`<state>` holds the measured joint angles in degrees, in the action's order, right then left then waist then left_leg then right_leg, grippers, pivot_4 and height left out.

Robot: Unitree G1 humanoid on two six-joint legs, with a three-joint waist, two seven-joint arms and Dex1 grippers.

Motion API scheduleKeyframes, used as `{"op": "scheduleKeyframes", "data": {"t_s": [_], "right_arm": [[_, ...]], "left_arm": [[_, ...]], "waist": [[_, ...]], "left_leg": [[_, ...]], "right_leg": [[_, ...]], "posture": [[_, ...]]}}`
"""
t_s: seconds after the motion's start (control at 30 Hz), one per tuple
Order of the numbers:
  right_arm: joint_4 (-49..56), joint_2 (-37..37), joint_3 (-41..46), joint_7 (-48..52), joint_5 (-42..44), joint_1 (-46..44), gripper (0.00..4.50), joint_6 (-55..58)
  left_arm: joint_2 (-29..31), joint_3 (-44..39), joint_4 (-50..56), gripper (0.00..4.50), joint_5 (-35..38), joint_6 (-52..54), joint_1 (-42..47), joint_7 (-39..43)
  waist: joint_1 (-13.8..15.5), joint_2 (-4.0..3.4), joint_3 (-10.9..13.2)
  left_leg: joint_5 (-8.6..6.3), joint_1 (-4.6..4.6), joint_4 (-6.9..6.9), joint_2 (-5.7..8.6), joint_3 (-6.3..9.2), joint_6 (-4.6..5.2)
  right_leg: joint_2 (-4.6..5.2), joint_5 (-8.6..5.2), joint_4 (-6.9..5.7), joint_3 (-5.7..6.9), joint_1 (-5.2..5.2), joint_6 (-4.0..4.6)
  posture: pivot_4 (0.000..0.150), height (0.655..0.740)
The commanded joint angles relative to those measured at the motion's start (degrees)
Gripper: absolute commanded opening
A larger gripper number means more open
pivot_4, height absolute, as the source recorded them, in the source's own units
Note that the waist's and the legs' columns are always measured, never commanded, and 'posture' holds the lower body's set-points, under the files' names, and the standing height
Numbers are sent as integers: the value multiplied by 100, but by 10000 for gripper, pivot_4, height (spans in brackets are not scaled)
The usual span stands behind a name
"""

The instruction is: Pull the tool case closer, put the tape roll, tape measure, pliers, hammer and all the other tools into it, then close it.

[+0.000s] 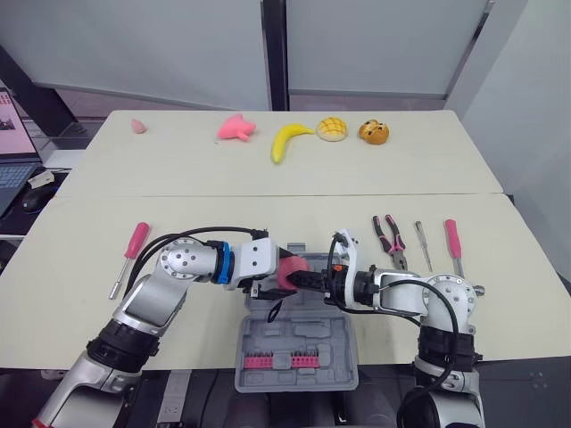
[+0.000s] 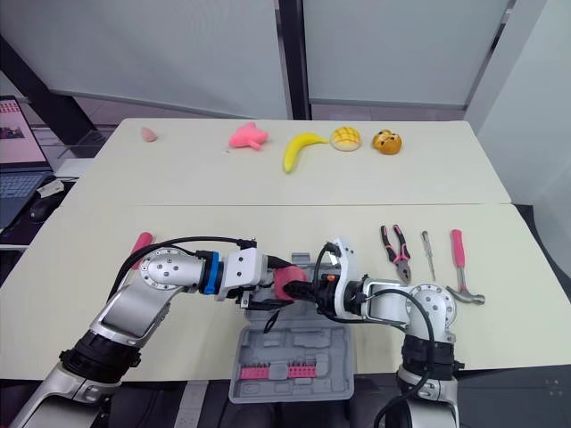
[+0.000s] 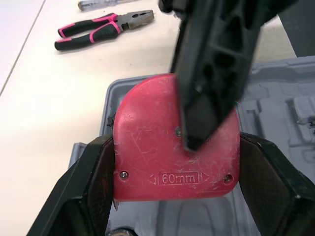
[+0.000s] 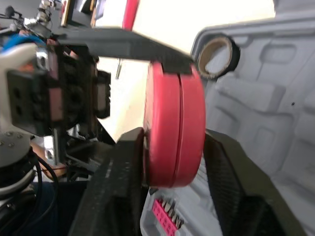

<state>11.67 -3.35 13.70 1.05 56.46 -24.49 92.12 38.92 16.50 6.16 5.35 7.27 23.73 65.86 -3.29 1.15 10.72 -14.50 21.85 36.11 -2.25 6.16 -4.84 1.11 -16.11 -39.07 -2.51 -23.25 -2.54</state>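
Left gripper (image 3: 177,164) is pinching the tape measure (image 1: 290,270) by its edges; right gripper (image 4: 173,147) is squeezing its flat sides. It is hanging over the open tool case (image 1: 299,337), tape roll (image 4: 219,56) lying inside.

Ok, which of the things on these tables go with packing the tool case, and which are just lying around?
For the job: tool case, tape measure, tape roll, pliers, hammer, slim screwdriver, pink-handled screwdriver.

Just lying about: banana, pink toy, yellow bun, orange-brown bun, small pink piece, laptop.
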Motion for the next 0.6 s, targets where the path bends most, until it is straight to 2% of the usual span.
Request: {"op": "scheduleKeyframes", "data": {"t_s": [0.03,0.6], "right_arm": [[2,52,-69,-13,272,-51,25150,38],[-122,-63,103,-93,376,-178,25150,38]], "left_arm": [[38,-81,122,31289,0,-163,106,24],[67,-66,206,31289,17,-184,36,125]], "waist": [[0,0,0],[0,-1,0]], "left_leg": [[0,0,0,0,0,0],[0,0,-1,-1,0,0]], "right_leg": [[0,0,0,0,0,0],[-1,0,1,0,0,0]], "posture": [[1500,7400],[1500,7400]]}}
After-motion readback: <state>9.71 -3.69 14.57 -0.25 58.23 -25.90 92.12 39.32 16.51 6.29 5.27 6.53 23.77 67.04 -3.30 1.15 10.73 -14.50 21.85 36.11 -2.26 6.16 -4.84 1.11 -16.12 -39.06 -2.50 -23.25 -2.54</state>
